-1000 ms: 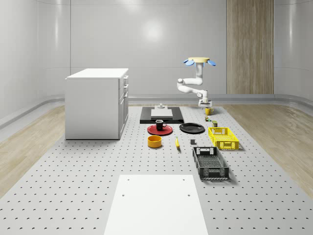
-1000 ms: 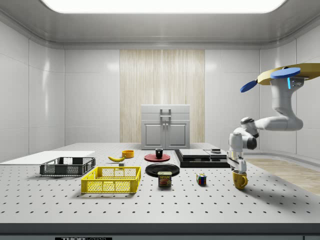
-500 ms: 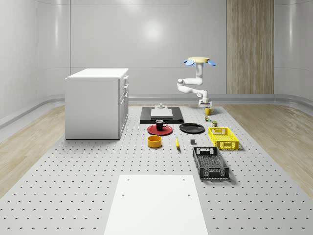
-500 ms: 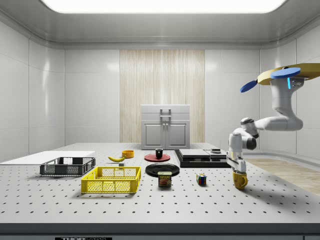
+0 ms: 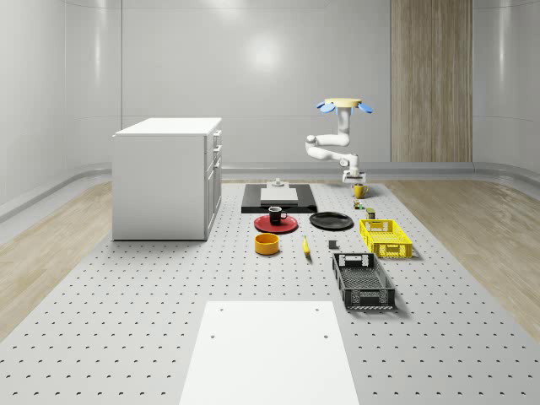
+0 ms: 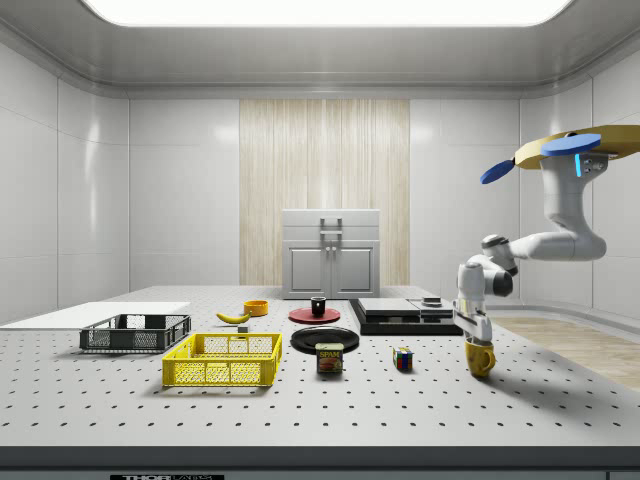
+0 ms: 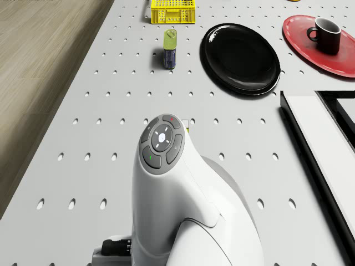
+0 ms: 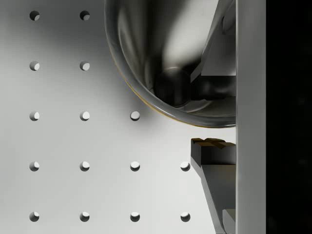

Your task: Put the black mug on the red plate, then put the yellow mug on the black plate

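A: Where is the yellow mug (image 6: 480, 358)?

B: On the pegboard surface (image 6: 300, 405), far over at the side view's right, well apart from the black plate (image 6: 325, 339). It looks upright, though whether its base touches the surface I cannot tell. In the whole-scene view it sits (image 5: 359, 191) behind the yellow crate (image 5: 385, 237), toward the back edge.

A: And the tool?

B: The tool (image 6: 477, 338) hangs straight down onto the mug's rim. In the wrist view one finger (image 8: 214, 53) reaches inside the bowl of the mug (image 8: 161, 63) and the other finger (image 8: 214, 165) lies outside the wall, so the wall is between them but not pinched; it is not yet holding the mug.

A: The drone?

B: The drone (image 6: 570, 150) hovers high, beyond the surface's edge at the side view's right, with the arm (image 6: 530, 245) bent down and back to the mug.

A: The other mug?

B: The black mug (image 7: 325, 34) stands upright on the red plate (image 7: 302, 33). The black plate (image 7: 239, 58) lies just beside the red one and is bare.

A: What else is near?

B: A can (image 7: 170, 49) stands between the black plate and the yellow crate (image 7: 173, 11). In the side view a small coloured cube (image 6: 402, 358) sits between the can (image 6: 329, 358) and the yellow mug. Farther off are a black crate (image 5: 363, 281), a banana (image 5: 305, 246), a yellow bowl (image 5: 267, 244), a white cabinet (image 5: 167, 177) and a black-and-white slab (image 5: 278, 197).
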